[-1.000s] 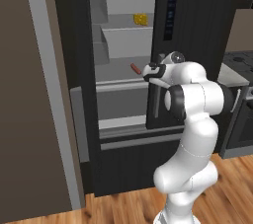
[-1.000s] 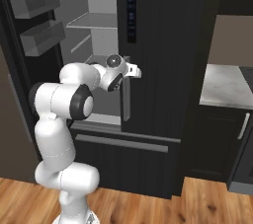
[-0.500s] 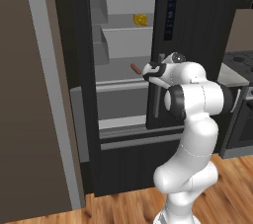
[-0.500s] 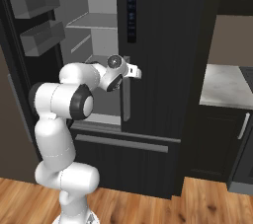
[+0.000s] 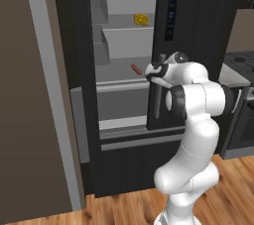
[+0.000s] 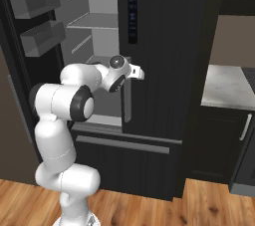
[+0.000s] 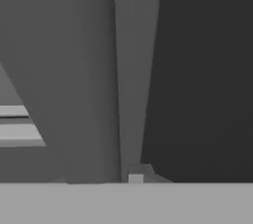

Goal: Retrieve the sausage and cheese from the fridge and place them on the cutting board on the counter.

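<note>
The black fridge (image 5: 198, 26) has its left door swung open and its right door closed. Inside, the yellow cheese (image 5: 141, 19) sits on an upper shelf. The reddish-brown sausage (image 5: 136, 69) lies on the shelf below it. My gripper (image 5: 153, 71) (image 6: 131, 70) is at the top of the right door's grey vertical handle (image 5: 158, 95) (image 6: 127, 101), to the right of the sausage. In the hand view the handle (image 7: 131, 94) runs straight down between the jaws, which are shut on it. The cutting board is out of view.
A brown cabinet panel (image 5: 30, 95) stands left of the fridge. The open left door carries grey bins (image 6: 35, 1). The marbled counter (image 6: 226, 88) over black cabinets lies to the right of the fridge. Wooden floor (image 5: 124, 209) runs below.
The jaws have closed on the door handle. The arm and the fridge doors have hardly moved.
</note>
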